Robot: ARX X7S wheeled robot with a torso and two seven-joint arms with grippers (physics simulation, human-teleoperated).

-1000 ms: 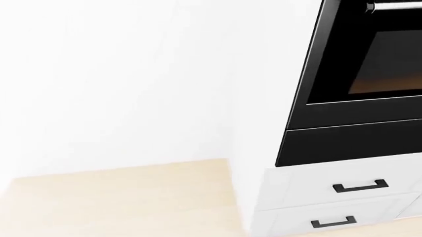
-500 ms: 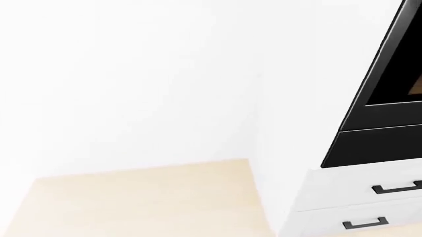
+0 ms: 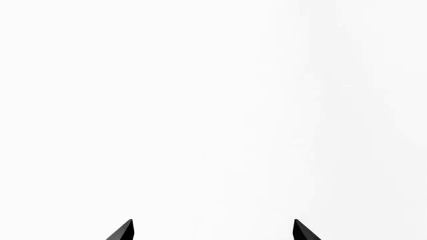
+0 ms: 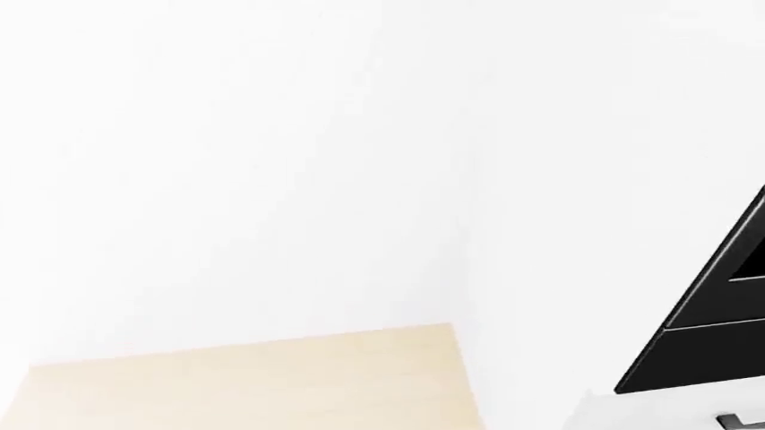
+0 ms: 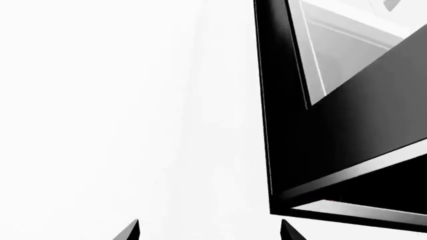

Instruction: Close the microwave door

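The microwave door (image 5: 347, 150) shows only in the right wrist view, a black panel with a pale inner frame and a bright edge strip, standing ahead of the right pincer (image 5: 210, 231) and off to the side of one of its two dark fingertips (image 5: 288, 231); the tips are spread wide apart with nothing between them, and the door is not touching either one. The rest of that view is plain white wall. The left pincer (image 3: 213, 231) is likewise spread, its two black fingertips (image 3: 123, 231) set far apart and holding nothing, facing a blank white surface. From the head view neither pincer nor arm can be seen; a black oven front (image 4: 711, 313) cuts across the lower corner, with a white drawer (image 4: 669, 414) and the end of a dark handle (image 4: 739, 419) just below it, white wall (image 4: 239, 161) fills most of the view, and a light wooden floor (image 4: 239, 390) lies below.
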